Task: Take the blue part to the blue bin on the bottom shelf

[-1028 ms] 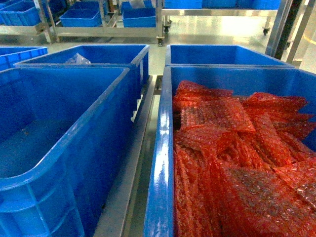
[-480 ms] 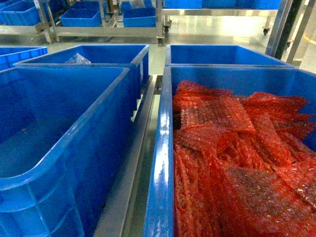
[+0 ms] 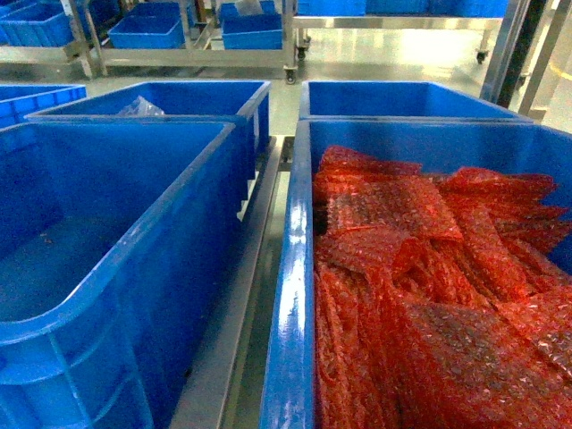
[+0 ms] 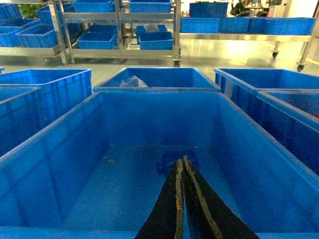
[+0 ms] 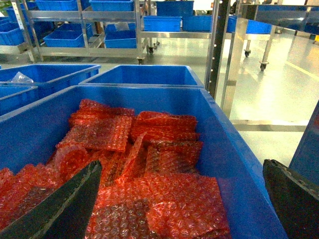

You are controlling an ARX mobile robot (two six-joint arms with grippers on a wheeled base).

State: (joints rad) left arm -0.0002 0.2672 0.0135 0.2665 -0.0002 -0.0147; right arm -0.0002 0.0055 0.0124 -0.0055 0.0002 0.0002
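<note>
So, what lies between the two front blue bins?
A bare metal rail strip separates the left bin and the bubble-wrap bin; the head view shows it.

Bubble-wrap packets (image 3: pixel 429 295) fill right bin (image 3: pixel 290 295).

We see factory or warehouse floor: rows of blue plastic bins (image 3: pixel 134 223), steel racks on wheels (image 4: pixel 119 30), shiny concrete floor (image 5: pixel 279 74), bubble-wrap packets (image 3: pixel 429 268).

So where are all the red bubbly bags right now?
The red bubble-wrap bags are piled in the big blue bin on the right of the head view, beside the nearly empty blue bin on the left.
</note>
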